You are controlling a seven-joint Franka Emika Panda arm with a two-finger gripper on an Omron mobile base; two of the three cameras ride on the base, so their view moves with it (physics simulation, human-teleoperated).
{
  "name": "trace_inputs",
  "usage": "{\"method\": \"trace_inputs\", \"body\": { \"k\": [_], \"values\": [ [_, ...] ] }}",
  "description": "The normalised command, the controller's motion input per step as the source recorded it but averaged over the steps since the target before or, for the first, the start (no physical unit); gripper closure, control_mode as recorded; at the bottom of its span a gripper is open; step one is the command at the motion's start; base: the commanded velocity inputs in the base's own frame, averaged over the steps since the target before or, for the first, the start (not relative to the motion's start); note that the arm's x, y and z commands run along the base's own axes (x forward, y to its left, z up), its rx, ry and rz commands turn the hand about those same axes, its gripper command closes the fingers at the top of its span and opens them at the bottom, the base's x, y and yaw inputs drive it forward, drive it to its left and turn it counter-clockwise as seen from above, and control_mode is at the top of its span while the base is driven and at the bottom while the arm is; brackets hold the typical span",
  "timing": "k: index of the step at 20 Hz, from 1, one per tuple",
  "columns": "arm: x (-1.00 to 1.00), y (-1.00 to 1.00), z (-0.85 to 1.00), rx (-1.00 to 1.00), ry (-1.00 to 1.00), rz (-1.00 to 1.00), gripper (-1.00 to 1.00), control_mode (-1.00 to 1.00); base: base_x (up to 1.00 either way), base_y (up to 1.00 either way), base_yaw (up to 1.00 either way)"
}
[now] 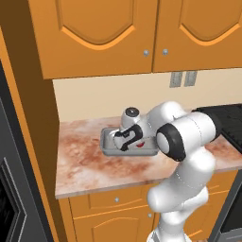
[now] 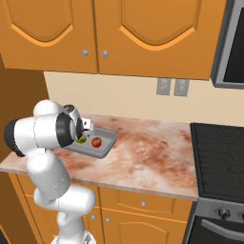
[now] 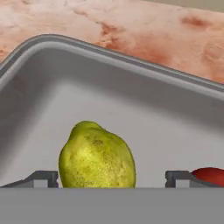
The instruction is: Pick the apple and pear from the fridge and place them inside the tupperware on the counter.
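The grey tupperware (image 1: 106, 142) sits on the reddish marbled counter (image 1: 80, 165). Inside it lie the yellow-green pear (image 3: 96, 157) and, just to its right, the red apple (image 3: 210, 175). From the right base view the pear (image 2: 82, 139) and apple (image 2: 96, 141) lie side by side in the tupperware (image 2: 108, 143). My gripper (image 3: 112, 179) hangs low over the container, open. Its fingertips (image 3: 41, 179) stand on either side of the pear, with a clear gap on the right side. In the left base view the gripper (image 1: 126, 140) covers the pear and the apple (image 1: 141, 144) peeks out beside it. The fridge is partly in view.
Orange wall cabinets (image 1: 142, 33) hang above the counter. A black stovetop (image 2: 219, 152) lies to the right. A dark appliance front (image 1: 9, 198) stands at the far left. Bare counter (image 2: 152, 152) stretches between the tupperware and the stove.
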Motion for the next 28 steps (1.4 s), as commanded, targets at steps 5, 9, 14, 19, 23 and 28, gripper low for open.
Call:
{"method": "trace_inputs", "body": {
  "k": [5, 9, 14, 19, 23, 28],
  "values": [
    [-0.12, -0.27, 0.9, 0.0, 0.0, 0.0, -1.0, -1.0, 0.0, 0.0, 0.0],
    [-0.61, -0.4, 0.72, 0.0, 0.0, 0.0, -1.0, -1.0, 0.0, 0.0, 0.0],
    [-0.95, -0.46, 0.17, 0.0, 0.0, 0.0, -1.0, -1.0, 0.0, 0.0, 0.0],
    [-1.0, -0.47, 0.01, 0.0, 0.0, 0.0, -1.0, -1.0, 0.0, 0.0, 0.0],
    [-1.0, -0.55, 0.41, 0.0, -0.07, 0.02, -1.0, -1.0, 0.0, 0.0, 0.0],
    [-1.0, -0.61, 0.79, 0.0, -0.1, 0.04, -1.0, -1.0, 0.0, 0.0, 0.0]
  ]
}}
